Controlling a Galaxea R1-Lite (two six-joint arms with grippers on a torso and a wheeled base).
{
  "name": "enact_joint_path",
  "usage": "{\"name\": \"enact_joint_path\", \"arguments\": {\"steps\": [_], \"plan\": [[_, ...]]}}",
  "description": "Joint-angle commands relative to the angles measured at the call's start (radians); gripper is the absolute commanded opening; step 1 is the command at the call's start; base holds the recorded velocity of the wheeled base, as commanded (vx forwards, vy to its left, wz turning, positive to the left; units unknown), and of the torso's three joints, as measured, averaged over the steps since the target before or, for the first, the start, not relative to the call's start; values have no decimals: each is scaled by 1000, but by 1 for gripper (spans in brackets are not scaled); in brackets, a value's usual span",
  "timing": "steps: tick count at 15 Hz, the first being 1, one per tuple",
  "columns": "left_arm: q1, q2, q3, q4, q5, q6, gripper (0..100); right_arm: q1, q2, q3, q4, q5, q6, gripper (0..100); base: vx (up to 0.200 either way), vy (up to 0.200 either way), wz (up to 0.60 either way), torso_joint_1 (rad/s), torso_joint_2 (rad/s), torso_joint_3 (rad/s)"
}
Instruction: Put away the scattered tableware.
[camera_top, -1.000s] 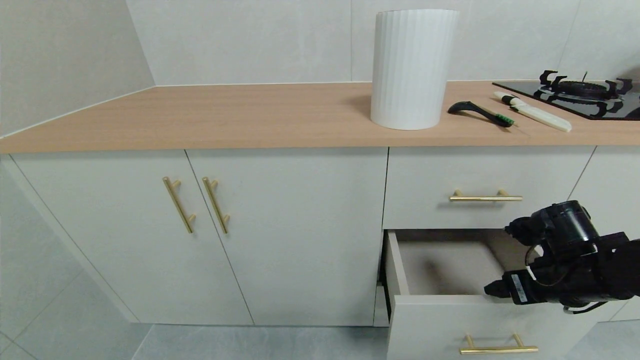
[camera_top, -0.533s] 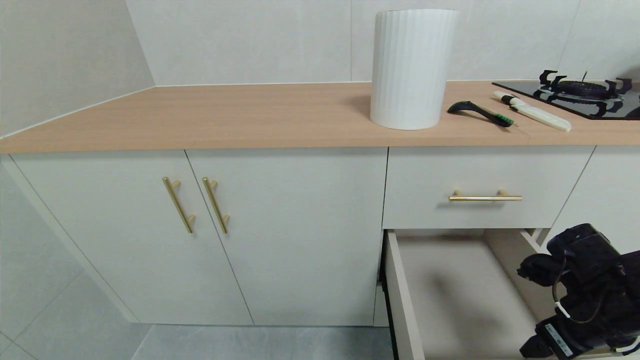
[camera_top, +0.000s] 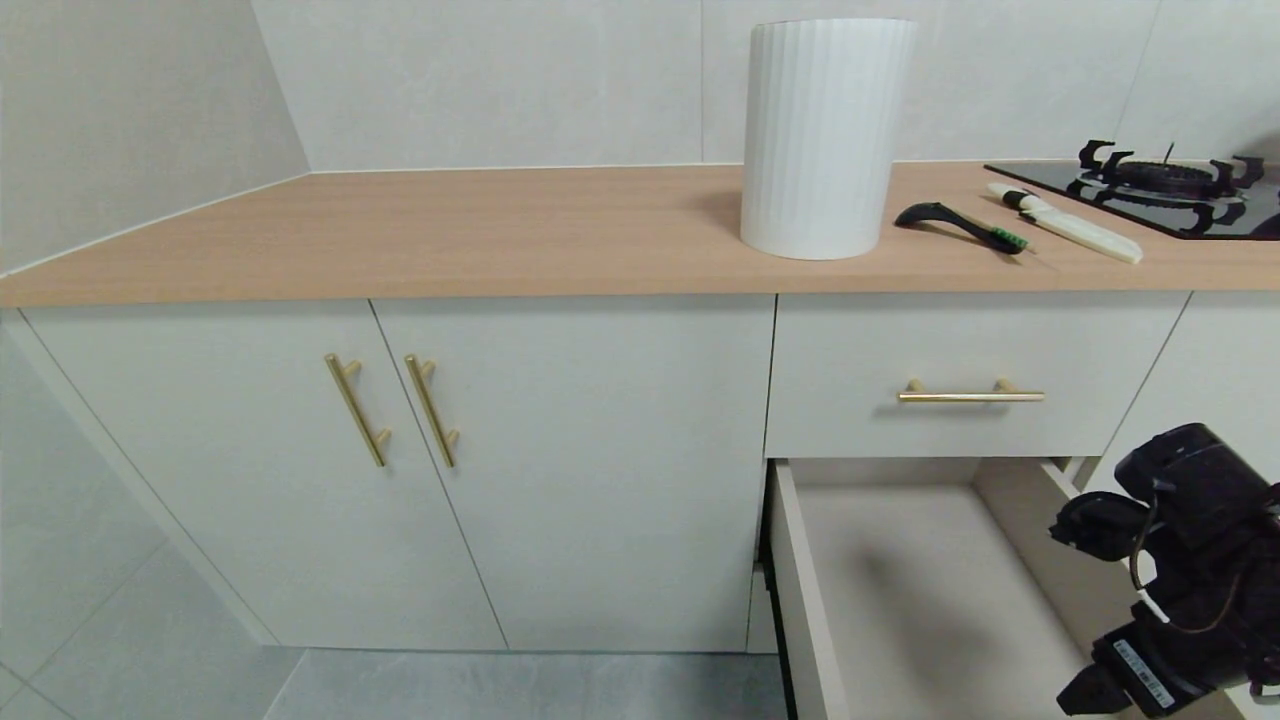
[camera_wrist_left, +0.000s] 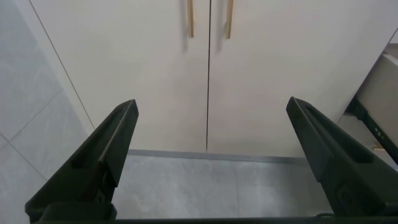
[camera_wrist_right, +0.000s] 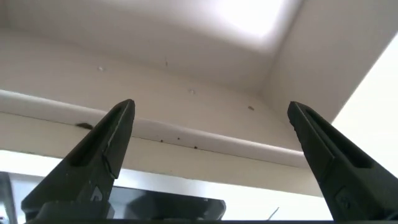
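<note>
Here's the light wooden counter (camera_top: 450, 230), a tall white ribbed cylinder (camera_top: 822, 140) standing upright on it. Just right of that lie a black curved utensil with a green tip (camera_top: 960, 226) and a cream-white knife (camera_top: 1070, 226), near the black glass hob (camera_top: 1170, 195).

Black spoon (camera_top: 960, 226) and white knife (camera_top: 1066, 223) lie side by side on countertop (camera_top: 500, 230)

Lower drawer (camera_top: 798, 600) wide open, tableware up on the counter (camera_top: 500, 230).
The right arm (camera_top: 1180, 570) hangs over the drawer's right wall; above, a black-headed utensil (camera_top: 960, 225) and white knife (camera_top: 1070, 225) lie between the ribbed white canister (camera_top: 825, 140) and the hob (camera_top: 1170, 190).
</note>
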Motion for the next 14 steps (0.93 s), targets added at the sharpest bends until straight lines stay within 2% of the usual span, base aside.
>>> {"name": "enact_joint_path", "arguments": {"steps": [1,3,4,10,14], "plan": [[0,1,0,0,1,0,100,-4,-108,-36,2,73,6,100,0,0,0,0,0,0],[0,1,0,0,1,0,100,-7,-206,-79,-3,189,98,100,0,0,0,0,0,0],[0,1,0,0,1,0,100,-7,-234,-101,-1,201,129,100,0,0,0,0,0,0],[0,1,0,0,1,0,100,-37,-278,-122,-9,204,130,100,0,0,0,0,0,0],[0,1,0,0,1,0,100,-37,-292,-121,-20,202,130,100,0,0,0,25,-223,-290]]}}
